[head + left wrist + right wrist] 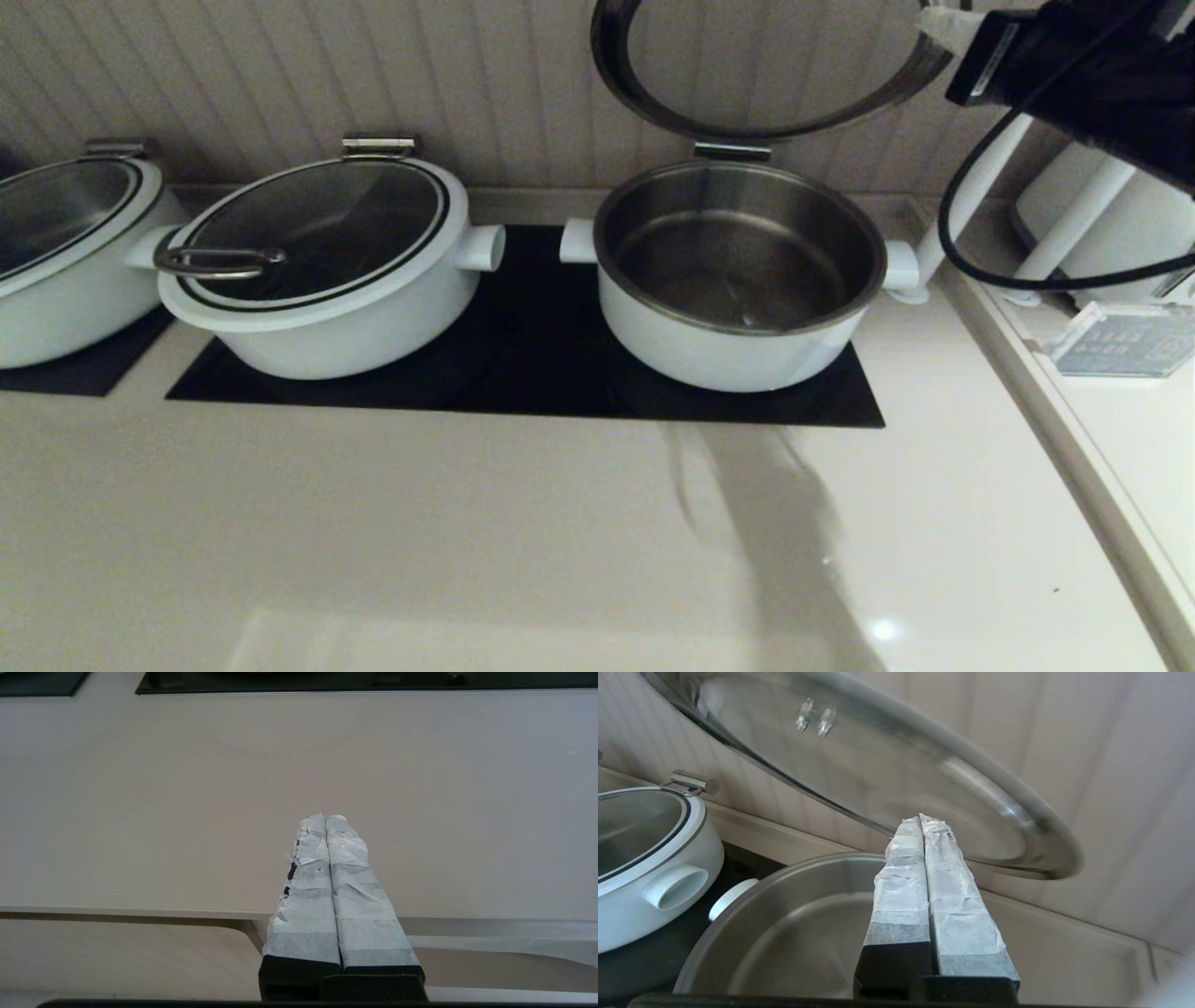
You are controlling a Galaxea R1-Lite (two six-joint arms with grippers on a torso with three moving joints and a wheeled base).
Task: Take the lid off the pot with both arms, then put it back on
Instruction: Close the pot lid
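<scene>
The counter (523, 523) runs from the panelled back wall to its front edge; a black cooktop (532, 364) sits toward the back edge. On it, right of middle, stands the pot (738, 345), its steel bowl bare and dry, nothing inside that I can see. The lid (653, 103) is swung up on its hinge at the back edge, standing nearly upright against the wall, so the lift looks done and the closing half is still to come.

The right gripper (920, 820) hangs above the pot just before the lid's underside, its jaws pressed together, gripping nothing. The left gripper (324, 819) idles low by the counter's front edge, jaws also pressed together.

Next, I judge, the lid must be eased down gently onto the pot.

2 more pots, a neighbouring pot (327, 271) and a far-left pot (65, 252), stay lidded, contents unseen.
</scene>
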